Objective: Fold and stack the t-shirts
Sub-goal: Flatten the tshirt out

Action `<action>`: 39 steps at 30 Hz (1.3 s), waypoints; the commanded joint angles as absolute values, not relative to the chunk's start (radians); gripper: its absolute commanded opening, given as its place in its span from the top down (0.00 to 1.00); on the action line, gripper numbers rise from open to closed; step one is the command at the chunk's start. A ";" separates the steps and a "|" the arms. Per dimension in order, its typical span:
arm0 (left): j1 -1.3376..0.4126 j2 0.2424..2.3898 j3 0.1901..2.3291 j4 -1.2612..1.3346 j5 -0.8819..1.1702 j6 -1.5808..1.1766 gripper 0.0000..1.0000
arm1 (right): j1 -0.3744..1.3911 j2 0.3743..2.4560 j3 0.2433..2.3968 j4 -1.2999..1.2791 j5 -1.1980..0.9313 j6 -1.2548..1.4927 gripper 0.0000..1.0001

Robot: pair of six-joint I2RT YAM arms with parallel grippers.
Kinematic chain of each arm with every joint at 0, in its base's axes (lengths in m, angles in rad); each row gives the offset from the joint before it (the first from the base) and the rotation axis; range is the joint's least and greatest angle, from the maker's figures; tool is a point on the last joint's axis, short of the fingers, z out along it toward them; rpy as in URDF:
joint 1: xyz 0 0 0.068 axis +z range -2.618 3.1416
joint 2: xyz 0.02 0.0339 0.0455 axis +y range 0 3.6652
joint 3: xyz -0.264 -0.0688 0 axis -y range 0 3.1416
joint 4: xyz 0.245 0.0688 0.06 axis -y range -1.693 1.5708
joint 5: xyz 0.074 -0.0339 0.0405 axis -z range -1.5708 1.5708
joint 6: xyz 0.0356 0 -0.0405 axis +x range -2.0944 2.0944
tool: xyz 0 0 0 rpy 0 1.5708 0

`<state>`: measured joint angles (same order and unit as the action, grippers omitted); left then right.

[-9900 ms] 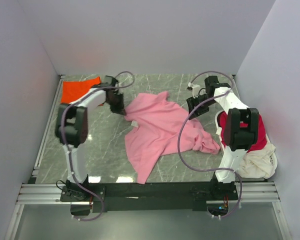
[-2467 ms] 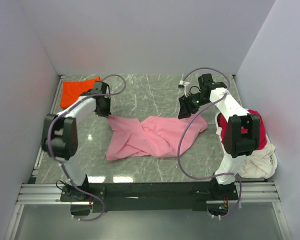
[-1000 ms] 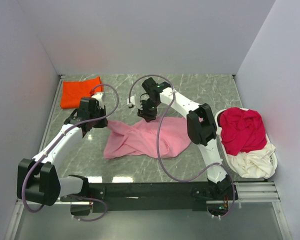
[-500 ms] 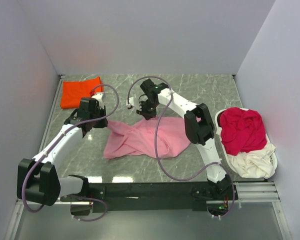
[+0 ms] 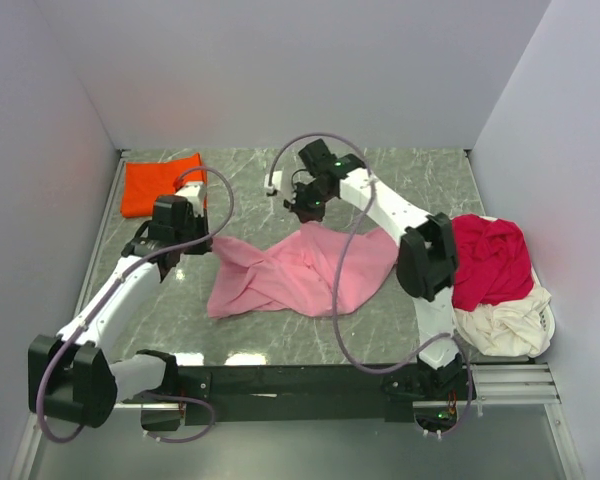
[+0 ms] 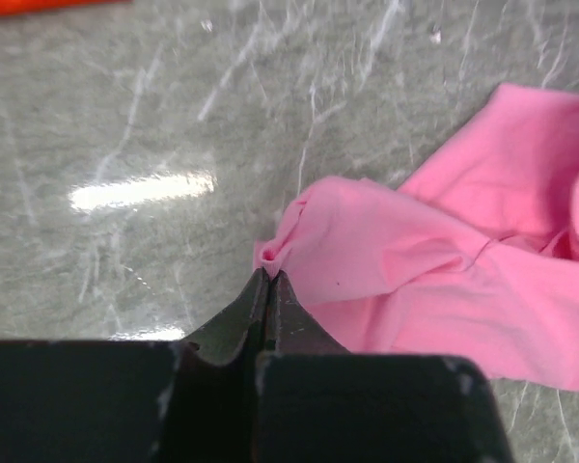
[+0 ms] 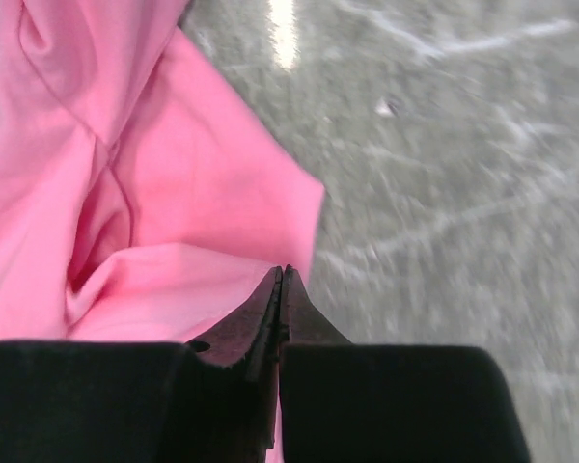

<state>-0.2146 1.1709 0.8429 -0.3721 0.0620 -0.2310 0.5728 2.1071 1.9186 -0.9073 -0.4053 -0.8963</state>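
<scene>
Grey marble table (image 5: pixel 420 178), white walls around; my left gripper (image 6: pixel 268 280) was pinched fully shut on a bunched corner of the pink t-shirt (image 5: pixel 290 275), with the rest of the cloth spreading to the right of its tips. My right gripper (image 7: pixel 280 275) was shut tight too, nipping a fold at the pink edge, cloth left of the tips and bare marble right. The folded orange-red t-shirt (image 5: pixel 160 185) lay ahead-left of my left jaws, and the crimson t-shirt (image 5: pixel 490 262) and cream t-shirt (image 5: pixel 505 325) were heaped well apart from my right jaws, back by that arm's elbow.
</scene>
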 commanded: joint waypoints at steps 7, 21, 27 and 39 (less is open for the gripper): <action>-0.207 0.913 0.945 -0.313 -0.168 -0.216 1.00 | 0.379 1.654 1.760 -0.793 -0.390 -0.716 1.00; -0.203 0.730 1.285 -0.270 -0.296 -0.138 1.00 | 0.052 1.252 1.713 -0.657 -0.417 -0.595 1.00; -0.204 0.700 1.471 -0.192 -0.224 -0.135 1.00 | -0.037 1.097 1.812 -0.592 -0.433 -0.552 1.00; -0.199 0.684 1.776 -0.038 -0.026 -0.181 0.99 | -0.054 1.048 2.270 -0.635 -0.293 -0.454 1.00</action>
<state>-0.2077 0.6559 1.7107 -0.1204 -0.1020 -0.1589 -0.0448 1.0180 2.2044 -0.6342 -0.3710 -0.4927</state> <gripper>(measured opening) 0.013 0.005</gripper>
